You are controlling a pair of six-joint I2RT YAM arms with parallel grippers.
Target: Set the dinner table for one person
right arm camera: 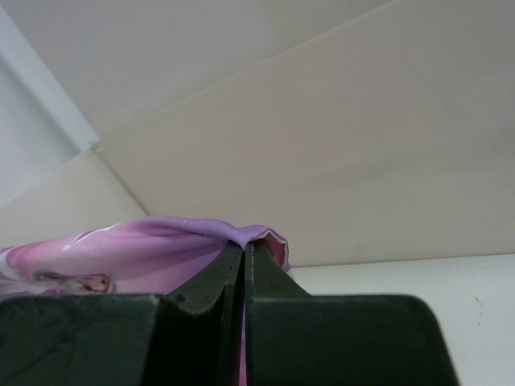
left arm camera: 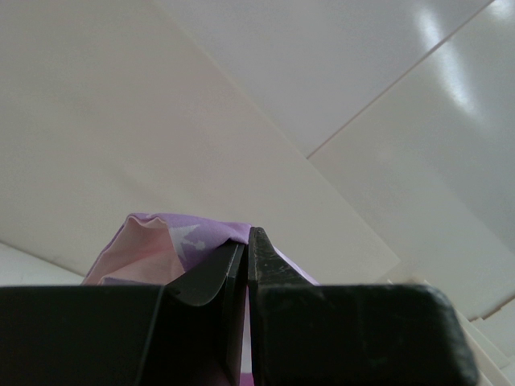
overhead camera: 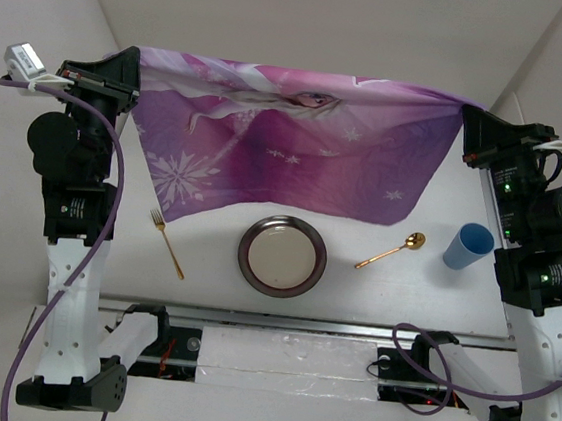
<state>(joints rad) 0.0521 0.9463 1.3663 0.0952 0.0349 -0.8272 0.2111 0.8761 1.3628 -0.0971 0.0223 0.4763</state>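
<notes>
Clamping cloth (overhead camera: 296, 162): left tool (left arm camera: 248, 241), right tool (right arm camera: 244, 249)

Top view looks down over the whole flat white dinner table (overhead camera: 209, 273); wrist views sit close behind black fingers (left arm camera: 213, 277), facing pale walls (left arm camera: 241, 80). All share the purple-pink printed cloth (overhead camera: 296, 162).

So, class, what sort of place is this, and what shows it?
Probably a robot test bench, not a dining room: a left arm and right arm stand at a white table boxed in by white panels, with a plate, fork, spoon and cup.
</notes>
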